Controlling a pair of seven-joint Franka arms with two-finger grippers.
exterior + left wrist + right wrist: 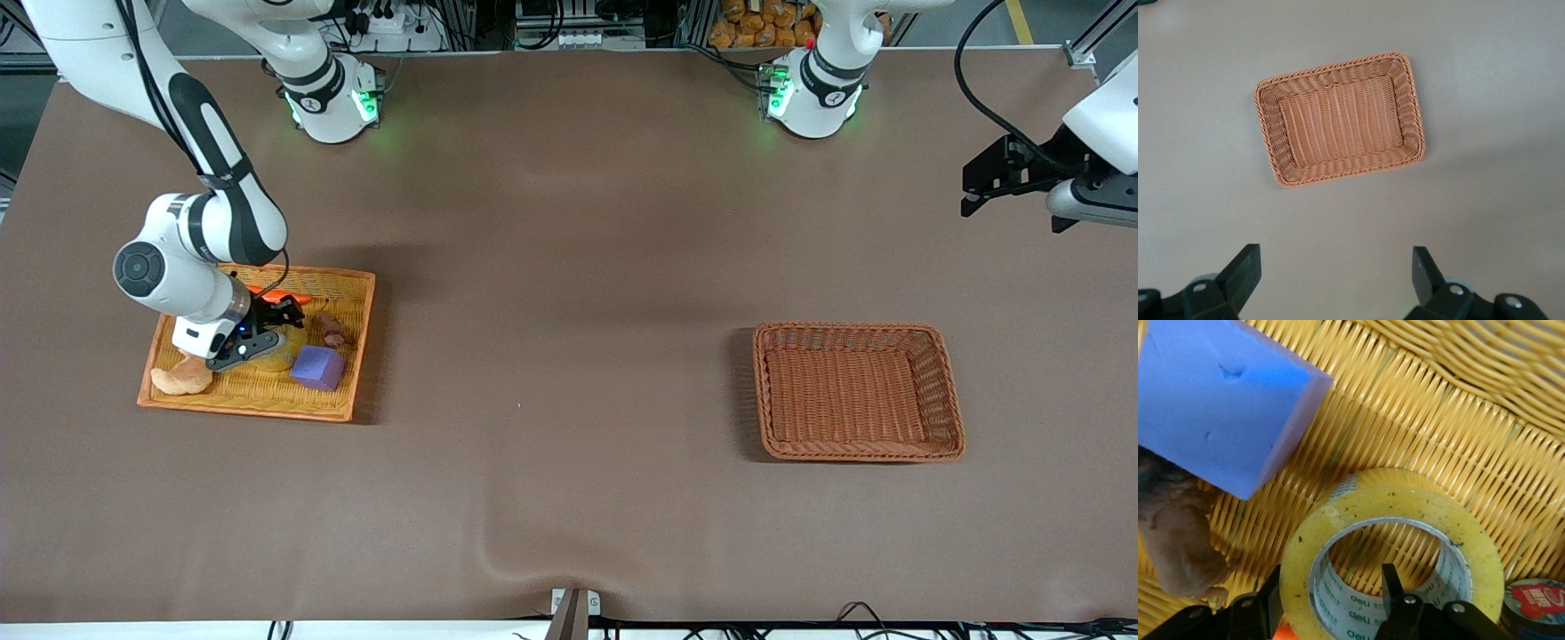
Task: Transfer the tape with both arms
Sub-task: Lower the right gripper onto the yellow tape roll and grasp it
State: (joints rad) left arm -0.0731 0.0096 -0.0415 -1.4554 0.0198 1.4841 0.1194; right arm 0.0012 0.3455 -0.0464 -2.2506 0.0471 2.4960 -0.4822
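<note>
in the yellow tray [342, 356] — right gripper [1331, 600] straddles the tape [1465, 533].

Two white robot arms, two woven trays: one yellow-orange flat tray [354, 347], one brown wicker basket [948, 391]. One translucent yellow tape roll [1391, 540], one purple foam block [318, 366].

The right hand [258, 342] hides most of the tape [277, 357] in the front view
</note>
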